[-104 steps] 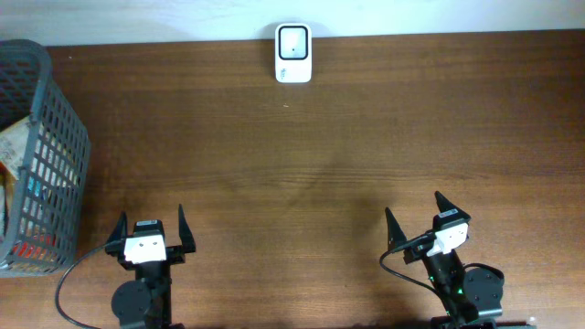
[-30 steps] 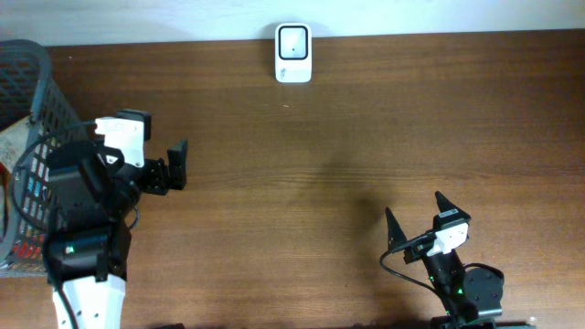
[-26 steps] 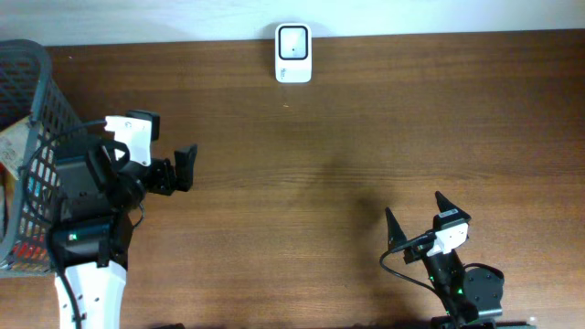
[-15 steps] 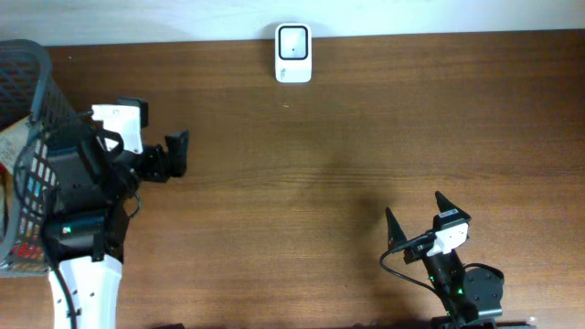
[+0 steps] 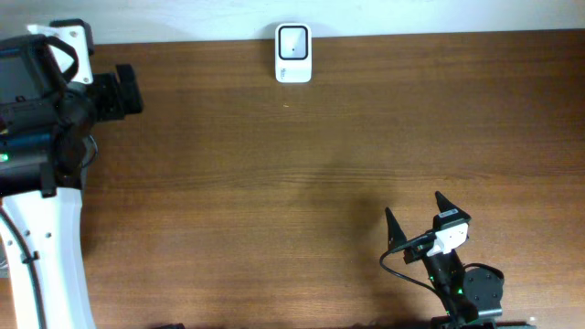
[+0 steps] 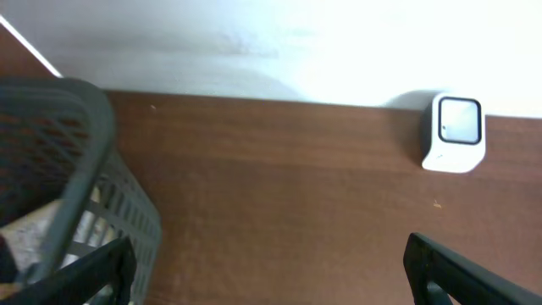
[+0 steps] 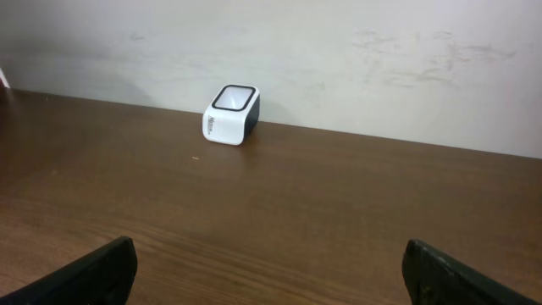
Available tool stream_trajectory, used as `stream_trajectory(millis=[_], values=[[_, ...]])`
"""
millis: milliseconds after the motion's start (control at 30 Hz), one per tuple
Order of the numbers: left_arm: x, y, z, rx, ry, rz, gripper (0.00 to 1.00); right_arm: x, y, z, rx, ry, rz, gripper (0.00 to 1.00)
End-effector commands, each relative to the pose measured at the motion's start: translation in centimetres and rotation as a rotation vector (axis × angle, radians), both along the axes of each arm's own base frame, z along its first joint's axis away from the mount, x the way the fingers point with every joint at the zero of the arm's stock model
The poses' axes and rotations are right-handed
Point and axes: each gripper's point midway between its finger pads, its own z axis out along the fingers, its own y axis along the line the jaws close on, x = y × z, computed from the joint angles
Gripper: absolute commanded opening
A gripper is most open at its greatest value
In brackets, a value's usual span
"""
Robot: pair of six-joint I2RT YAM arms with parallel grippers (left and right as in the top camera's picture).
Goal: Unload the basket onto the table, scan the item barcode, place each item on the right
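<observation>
**Left arm swung out to the basket; nothing picked up yet**

My left hand (image 6: pixel 267 275) has come up off its resting place at the near edge of the table (image 5: pixel 320 164) and travelled out to the far left corner, where it now hangs over the grey mesh basket (image 6: pixel 93 144). Its fingers are spread as wide as they go and there is nothing between them. My right hand (image 5: pixel 413 206) has not stirred: it sits parked near the front right, equally wide open and empty.

I take this to mean I am only at the fetching step. The item must come out of the basket before any barcode meets the scanner (image 5: pixel 293 53).

That item is down inside the basket. Through the mesh I make out only a pale shape (image 6: pixel 38 224), so I cannot tell which way it lies or where its barcode faces.

The scanner stands at the far edge of the table, against the wall (image 7: pixel 339 59), well apart from both hands. Its long axis runs front to back, the dark window lies at the wall end, and the window faces upward.
</observation>
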Motion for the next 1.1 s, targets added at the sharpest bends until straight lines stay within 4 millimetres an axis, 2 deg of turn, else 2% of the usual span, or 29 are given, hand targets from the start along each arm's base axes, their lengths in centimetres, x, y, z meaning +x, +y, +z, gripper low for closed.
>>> stream_trajectory(millis=[0,100,233,267,400,533,667,733,800,900,933,967,1000,1067], values=[[0.0,2.3,3.0,0.092,-0.07,0.102,0.99,0.0,0.1,-0.3,0.007,0.007,0.003,0.99],[-0.6,6.1,4.8,0.154,-0.126,0.246,0.99,0.0,0.1,-0.3,0.007,0.007,0.002,0.99],[-1.6,9.6,7.0,0.17,-0.189,0.339,0.99,0.0,0.0,-0.3,0.006,0.009,-0.005,0.99],[-2.2,11.4,7.5,0.177,-0.206,0.386,0.99,0.0,0.0,-0.3,0.006,0.008,-0.005,0.99],[-4.0,14.8,7.5,0.187,-0.198,0.478,0.99,0.0,0.0,-0.3,0.006,0.01,-0.005,0.99],[-4.8,16.6,7.1,0.248,-0.159,0.524,0.98,0.0,0.0,-0.3,0.006,0.01,-0.005,0.99],[-5.1,19.0,5.6,0.247,-0.111,0.586,0.96,0.1,-0.2,-0.3,0.004,0.01,-0.016,0.99],[-5.3,20.9,4.2,0.228,-0.078,0.618,0.93,0.1,-0.2,-0.3,0.004,0.01,-0.016,0.99],[-4.5,21.6,2.4,0.174,-0.053,0.573,0.92,0.1,-0.2,-0.4,0.004,0.01,-0.016,0.99],[-3.0,23.5,-3.8,0.001,0.051,0.481,0.84,0.1,-0.3,-0.4,0.002,0.011,-0.022,0.99],[-2.4,24.3,-6.2,-0.051,0.089,0.464,0.84,0.1,-0.3,-0.4,0.002,0.011,-0.023,0.99],[-1.8,25.2,-9.5,-0.098,0.155,0.462,0.77,0.1,-0.3,-0.4,0.002,0.011,-0.023,0.99],[-1.4,25.4,-11.4,-0.12,0.195,0.461,0.72,0.1,-0.3,-0.4,0.002,0.011,-0.023,0.99],[-0.8,26.0,-15.1,-0.186,0.257,0.483,0.7,0.1,-0.3,-0.4,0.002,0.011,-0.023,0.99]])
